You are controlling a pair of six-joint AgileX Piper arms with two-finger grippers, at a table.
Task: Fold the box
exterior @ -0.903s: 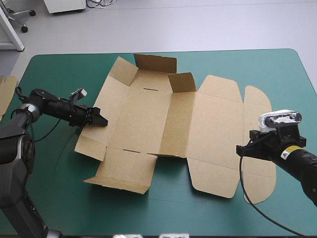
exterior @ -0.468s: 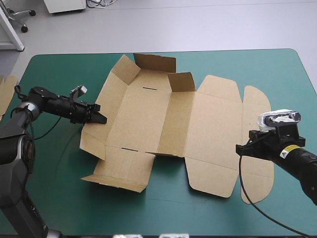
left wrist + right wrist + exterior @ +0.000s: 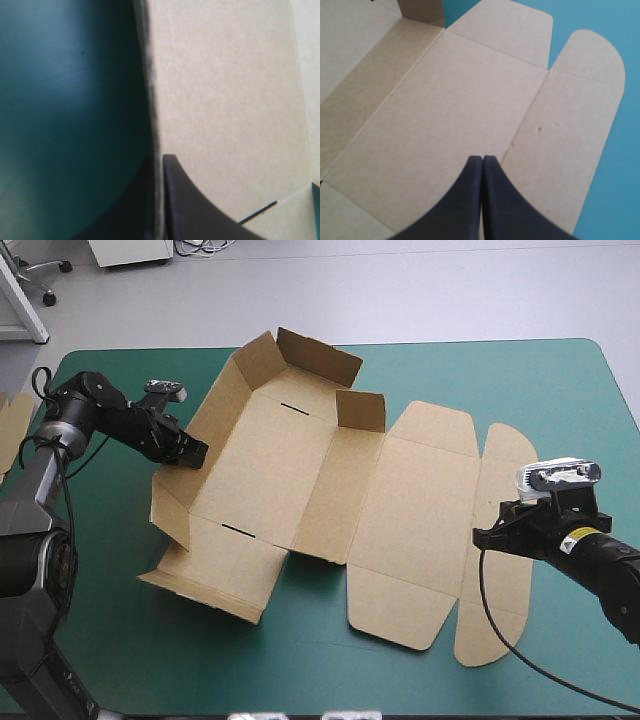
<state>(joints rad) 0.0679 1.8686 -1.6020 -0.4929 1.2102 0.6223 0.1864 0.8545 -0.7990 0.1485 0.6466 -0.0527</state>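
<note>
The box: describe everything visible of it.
The box is a cut sheet of brown board, creased into panels, with two thin slots in its base. It lies mostly flat on the teal-green table, the lid and its rounded flap spread toward the right arm. The left wall and far flaps are raised. The left tool is shut on the left wall's edge; the shut right tool is over the lid, contact unclear.

Box (image 3: 300,470) on table (image 3: 330,660); left gripper (image 3: 192,453) at its wall (image 3: 185,498), right gripper (image 3: 482,537) seemingly above lid (image 3: 420,530).
</note>
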